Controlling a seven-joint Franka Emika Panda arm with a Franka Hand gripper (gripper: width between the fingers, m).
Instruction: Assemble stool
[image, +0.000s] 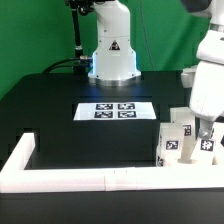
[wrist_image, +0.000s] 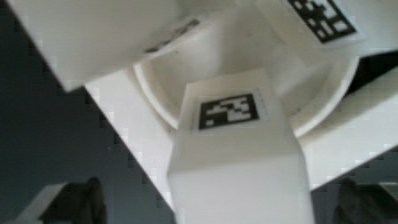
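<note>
The pincer (image: 207, 133) stands wide and holds nothing; it hangs low at the exterior view's right, directly over the stool parts gathered in the corner formed by the white border wall (image: 70, 178). In the wrist view a tagged leg block (wrist_image: 228, 150) lies immediately below the pincer, resting across the round seat (wrist_image: 311, 95), with both dark fingers (wrist_image: 71, 205) visible at the frame edge, one on each side of the block. The block's long axis runs from the pincer side toward the seat's centre, tag face upward. Judged from this, the block already lies between the jaws, its narrow width across the closing line. The marker board (image: 116, 111) lies well apart on the dark surface (image: 45, 110).
</note>
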